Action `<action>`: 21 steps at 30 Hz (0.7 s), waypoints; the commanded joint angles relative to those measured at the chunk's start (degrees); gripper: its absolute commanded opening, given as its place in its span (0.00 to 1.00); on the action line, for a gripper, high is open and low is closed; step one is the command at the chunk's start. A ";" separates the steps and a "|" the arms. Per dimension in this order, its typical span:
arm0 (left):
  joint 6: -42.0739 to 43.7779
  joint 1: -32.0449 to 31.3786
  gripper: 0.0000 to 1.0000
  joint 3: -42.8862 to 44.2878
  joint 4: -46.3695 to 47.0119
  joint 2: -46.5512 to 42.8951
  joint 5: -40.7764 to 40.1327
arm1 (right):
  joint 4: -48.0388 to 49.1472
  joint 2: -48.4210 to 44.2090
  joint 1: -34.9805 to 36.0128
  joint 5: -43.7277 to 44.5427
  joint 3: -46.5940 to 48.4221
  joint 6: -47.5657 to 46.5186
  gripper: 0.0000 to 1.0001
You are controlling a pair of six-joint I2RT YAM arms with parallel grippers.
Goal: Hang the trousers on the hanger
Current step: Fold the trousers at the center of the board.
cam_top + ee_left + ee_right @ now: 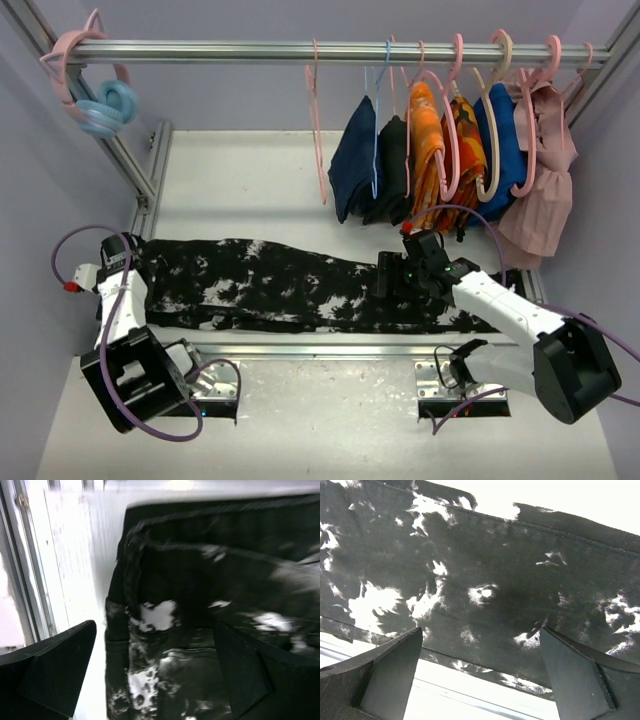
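Note:
The trousers (290,285), black with white splatter marks, lie flat and stretched across the table from left to right. The thin pink hanger (318,130) hangs bare on the rail, left of the hung clothes. My left gripper (127,265) is open over the trousers' left end. In the left wrist view the gripper (155,680) straddles the folded waist edge (150,630) without closing on it. My right gripper (395,275) is open above the trousers' right part. In the right wrist view the gripper (482,680) has the fabric (495,580) between its spread fingers, near the near edge.
On the rail (300,50) hang a navy garment (355,160), a plain black one (393,165), orange ones (430,150), a blue one (500,145) and a pink one (545,180). Pink and blue headphones hang at the rail's left end. Frame posts (150,170) stand at both sides.

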 commanded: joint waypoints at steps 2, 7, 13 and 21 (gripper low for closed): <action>-1.88 1.77 1.00 -8.03 10.41 1.80 4.13 | 2.67 -0.98 0.57 -2.67 0.79 -2.23 0.99; -0.85 2.18 0.99 -9.00 17.07 6.30 4.56 | 2.08 -1.25 0.58 -1.37 0.52 -4.33 0.99; 1.07 2.22 0.50 -11.80 24.85 5.97 6.41 | 3.11 -1.47 0.53 -1.75 -0.26 -4.43 0.99; 6.03 2.27 0.00 -12.77 29.78 1.20 14.57 | 2.89 1.49 0.80 -1.67 0.44 -5.47 0.99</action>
